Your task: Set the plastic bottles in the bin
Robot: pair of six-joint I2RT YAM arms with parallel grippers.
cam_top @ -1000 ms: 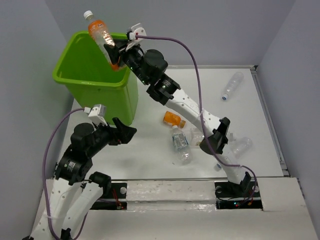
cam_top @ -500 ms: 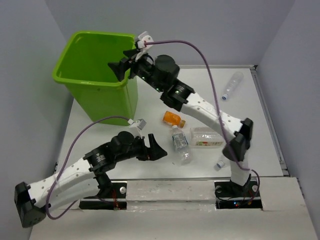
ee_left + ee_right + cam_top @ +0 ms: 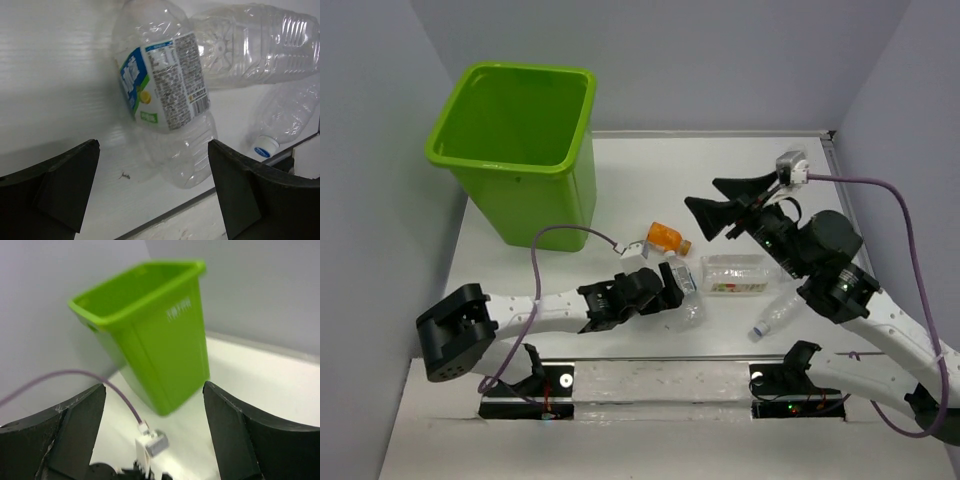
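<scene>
Lime-green tapered plastic bin (image 3: 500,163), square rolled rim, upright at far left of white table (image 3: 620,170); contents cannot be told

Left arm (image 3: 550,305) stretched low over table; left gripper (image 3: 152,145) jaws spread either side of clear crinkled bottle with blue-green label (image 3: 165,85), lying flat, untouched

Right arm (image 3: 840,280) held high, right gripper (image 3: 717,198) jaws spread wide, facing bin

3 lying nearby: clear ribbed bottle (image 3: 735,273), blue-capped clear bottle (image 3: 775,315), small orange bottle (image 3: 665,237)

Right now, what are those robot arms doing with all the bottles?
They are tidying bottles into the bin. The left claw is open over a labelled bottle lying on the table, not gripping it yet. The right claw hangs open and empty above the table. More bottles lie nearby.
</scene>
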